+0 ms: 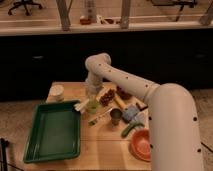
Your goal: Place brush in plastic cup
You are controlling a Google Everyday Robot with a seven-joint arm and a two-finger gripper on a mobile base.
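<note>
Centre the gripper (91,96) over the plastic cup (93,105) mid-worktop towards the far edge and stand the brush (80,106) upright before you let go: its white handle juts just left of the gripper towards the green tray (52,132), grip state cannot be told

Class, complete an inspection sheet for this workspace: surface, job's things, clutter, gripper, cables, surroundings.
Surface: wooden table, right half crowded.
Job's things: brush, white handle showing by the tray's far right corner; greenish plastic cup just right of it.
Clutter: green tray, white cup, metal cup, grey utensil, green vegetable, orange bowl.
Gripper: gripper hangs right above the plastic cup.
Cables: nothing seen.
Surroundings: dark cabinets behind the table; office chair far left.
</note>
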